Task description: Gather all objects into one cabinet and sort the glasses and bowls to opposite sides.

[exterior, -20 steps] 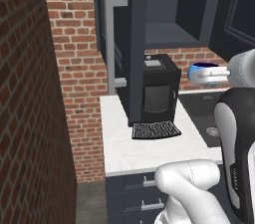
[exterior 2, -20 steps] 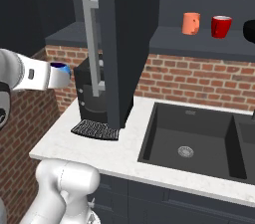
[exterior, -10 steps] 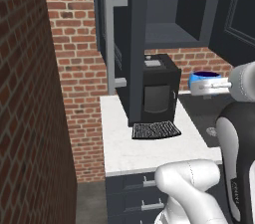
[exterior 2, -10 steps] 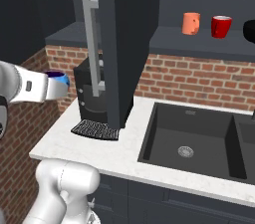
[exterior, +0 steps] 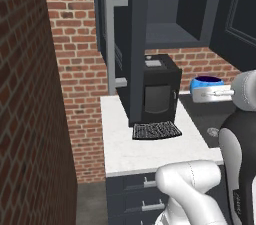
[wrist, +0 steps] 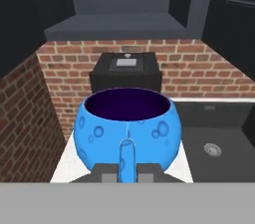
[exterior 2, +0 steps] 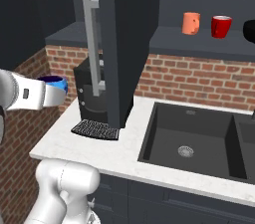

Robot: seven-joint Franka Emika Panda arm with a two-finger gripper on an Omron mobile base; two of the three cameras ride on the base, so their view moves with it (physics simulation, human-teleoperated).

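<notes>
The claw (wrist: 127,170) is clamped on the squat blue vessel (wrist: 127,128), its two dark tips pinching the vessel's small blue handle from either side. The vessel sits upright in the grip, its dark purple inside open to the top, and it hangs in the air above the worktop (exterior: 145,151), touching nothing else. In the left base view the blue vessel (exterior: 206,84) shows at the end of the white arm, over the dark sink (exterior 2: 191,138) side of the worktop and to the right of the black coffee machine (exterior: 159,89). In the right base view it (exterior 2: 54,84) is level with the machine's upper half, left of it and near the brick wall (exterior 2: 60,61).

The coffee machine stands toward the back of the white worktop, under the open cabinet door (exterior 2: 122,44) with its long grey bar handle (exterior 2: 90,39). The sink is sunk into the worktop to the right of the machine.

On the cabinet shelf (exterior 2: 204,41) above the sink, the orange mug (exterior 2: 191,23) and the red cup (exterior 2: 220,26) stand upright just beside each other, apart. The black bowl (exterior 2: 250,31) is at the shelf's right end, cut off by the picture edge.
</notes>
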